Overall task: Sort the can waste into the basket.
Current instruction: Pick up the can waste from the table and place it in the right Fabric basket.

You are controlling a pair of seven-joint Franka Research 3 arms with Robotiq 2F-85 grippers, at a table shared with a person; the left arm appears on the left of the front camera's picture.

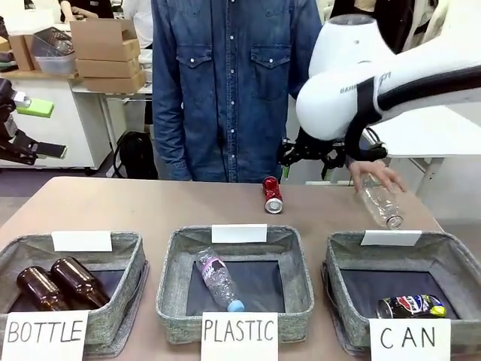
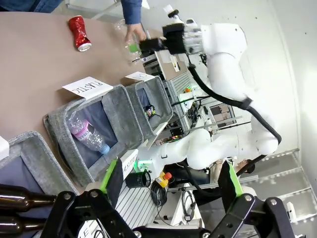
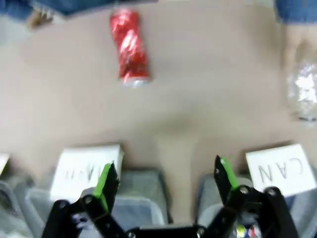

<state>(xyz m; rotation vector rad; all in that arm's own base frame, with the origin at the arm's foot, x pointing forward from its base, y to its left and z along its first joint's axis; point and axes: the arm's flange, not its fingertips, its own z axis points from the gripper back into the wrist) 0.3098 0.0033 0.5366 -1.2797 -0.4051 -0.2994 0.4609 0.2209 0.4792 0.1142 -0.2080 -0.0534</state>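
Brown table (image 1: 113, 203) from front, three grey baskets along near edge. Black can (image 1: 411, 306) already lying in CAN basket (image 1: 338, 259) at right; red can (image 1: 273, 195) on its side near far edge, mid-table, well apart from every basket. Person's hand (image 1: 373, 173) right of it on a plastic bottle (image 1: 381, 201), just behind CAN basket's far rim, right arm (image 1: 338, 98) overhead there. Likely trouble: crowding that hand on the way to red can, or bumping bottle. Left wrist view: left gripper (image 2: 171, 173) spread wide, nothing between pads, out past BOTTLE basket (image 2: 34, 141), well apart from red can; useless from here without a long reach over PLASTIC basket (image 2: 116, 106), with snagging a rim as the hazard. Right wrist view, blurry: right gripper (image 3: 164, 171) spread, empty, above gap between two baskets, CAN sign (image 3: 280, 168) at picture right, red can ahead and off to picture left, not lined up. Judged risks: round can rolling away if nudged by one pad; dented-looking body slipping from pinch; closing off-centre and shooting it toward person; letting go short of CAN rim, or over PLASTIC next door.
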